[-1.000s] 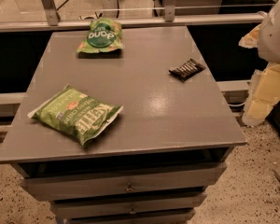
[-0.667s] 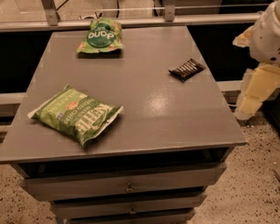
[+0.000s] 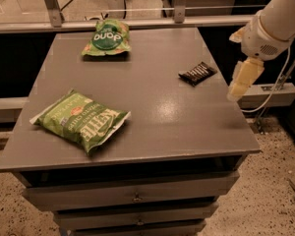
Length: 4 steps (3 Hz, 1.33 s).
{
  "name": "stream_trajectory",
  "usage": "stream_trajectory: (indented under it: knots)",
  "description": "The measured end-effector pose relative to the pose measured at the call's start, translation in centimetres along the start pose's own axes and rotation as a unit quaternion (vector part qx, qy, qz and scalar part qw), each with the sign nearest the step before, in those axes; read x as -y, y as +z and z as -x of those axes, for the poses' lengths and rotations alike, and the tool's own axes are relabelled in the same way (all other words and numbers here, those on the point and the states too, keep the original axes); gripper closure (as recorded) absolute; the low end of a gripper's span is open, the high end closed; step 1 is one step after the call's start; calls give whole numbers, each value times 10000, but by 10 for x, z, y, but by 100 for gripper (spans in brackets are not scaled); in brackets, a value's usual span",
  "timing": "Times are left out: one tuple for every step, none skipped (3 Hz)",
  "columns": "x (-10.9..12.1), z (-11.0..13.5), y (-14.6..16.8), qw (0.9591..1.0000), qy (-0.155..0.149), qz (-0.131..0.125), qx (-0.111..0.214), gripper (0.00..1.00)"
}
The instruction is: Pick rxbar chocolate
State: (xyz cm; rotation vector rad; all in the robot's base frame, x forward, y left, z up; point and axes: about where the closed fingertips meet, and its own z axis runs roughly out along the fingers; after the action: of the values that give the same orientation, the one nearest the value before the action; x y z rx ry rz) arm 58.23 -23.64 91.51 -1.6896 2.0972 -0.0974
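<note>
The rxbar chocolate is a small flat dark bar with white lettering. It lies on the grey table near its right edge, toward the back. My gripper hangs at the end of the white arm, just off the table's right edge. It is to the right of the bar, a little nearer the front, apart from it and holding nothing that I can see.
A large green chip bag lies at the front left of the table. A smaller green snack bag lies at the back, left of centre. Drawers sit below the tabletop. A railing and a cable run behind and to the right.
The arm and gripper have moved left toward the table's right edge, closer to the bar. The bar and both bags have not moved.
</note>
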Motion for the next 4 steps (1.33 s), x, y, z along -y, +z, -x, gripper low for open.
stream_trajectory:
  knots:
    - [42, 0, 30, 9987, 295, -61, 418, 0]
    - [72, 5, 57, 9928, 730, -58, 944, 0]
    - [79, 10, 80, 9834, 1168, 86, 1386, 0]
    - [75, 14, 107, 9737, 1508, 321, 1678, 0]
